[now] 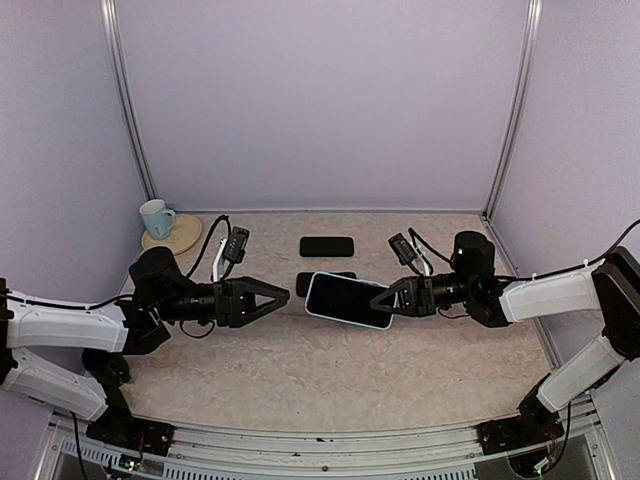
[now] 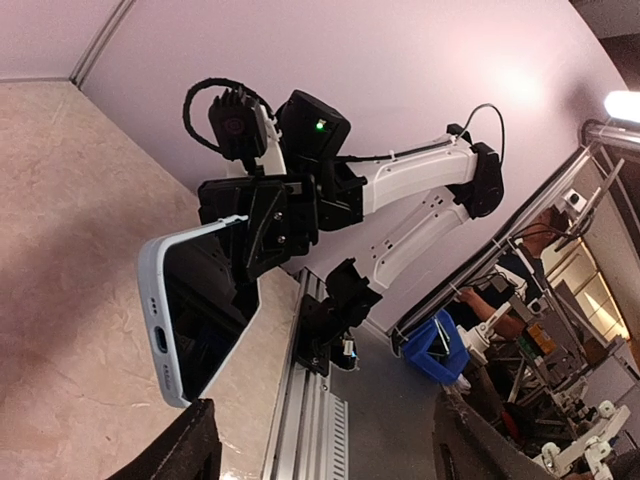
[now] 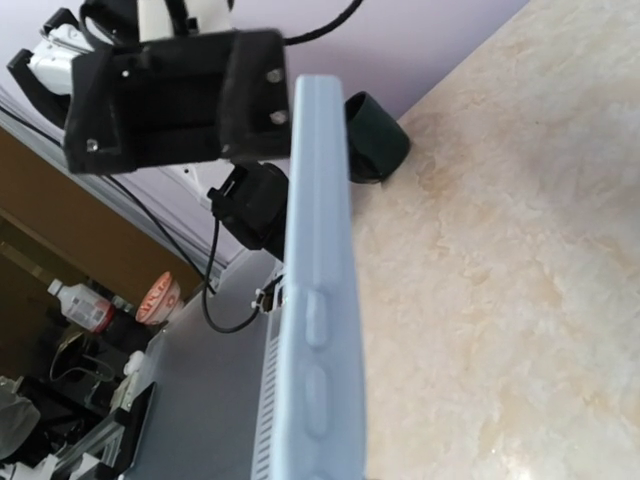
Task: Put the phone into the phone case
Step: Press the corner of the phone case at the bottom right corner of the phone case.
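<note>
The right claw (image 1: pixel 386 299) is clamped tight on the right end of the phone (image 1: pixel 345 300), which has a light-blue case (image 3: pixel 320 300) around it and hangs tilted in the air above the bench (image 1: pixel 300 380). The left claw (image 1: pixel 280 297) has its jaws spread wide and holds nothing, its tips just beside the phone's left edge. Behind them a black slab (image 1: pixel 327 246) lies on the bench, and a mug (image 1: pixel 156 216) stands at the back left.

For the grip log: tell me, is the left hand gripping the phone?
No: the left hand stands open short of the phone, which only the right hand clamps.
</note>
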You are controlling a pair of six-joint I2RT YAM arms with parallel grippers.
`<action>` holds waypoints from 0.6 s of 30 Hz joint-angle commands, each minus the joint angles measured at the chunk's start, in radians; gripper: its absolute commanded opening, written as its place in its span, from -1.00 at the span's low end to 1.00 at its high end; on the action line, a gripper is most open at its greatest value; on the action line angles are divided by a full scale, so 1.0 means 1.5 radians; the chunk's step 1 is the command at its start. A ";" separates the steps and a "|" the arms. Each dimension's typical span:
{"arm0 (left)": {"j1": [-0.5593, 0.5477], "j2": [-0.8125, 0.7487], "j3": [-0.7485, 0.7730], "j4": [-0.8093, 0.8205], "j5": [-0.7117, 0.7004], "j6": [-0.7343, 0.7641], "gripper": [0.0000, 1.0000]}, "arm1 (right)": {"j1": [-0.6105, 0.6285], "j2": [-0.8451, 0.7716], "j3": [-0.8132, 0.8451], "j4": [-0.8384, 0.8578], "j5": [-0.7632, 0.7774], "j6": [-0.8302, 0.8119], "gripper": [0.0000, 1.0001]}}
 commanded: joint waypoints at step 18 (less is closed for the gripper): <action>-0.018 0.133 0.124 -0.165 -0.069 0.100 0.39 | -0.003 0.009 -0.013 0.058 -0.014 0.024 -1.00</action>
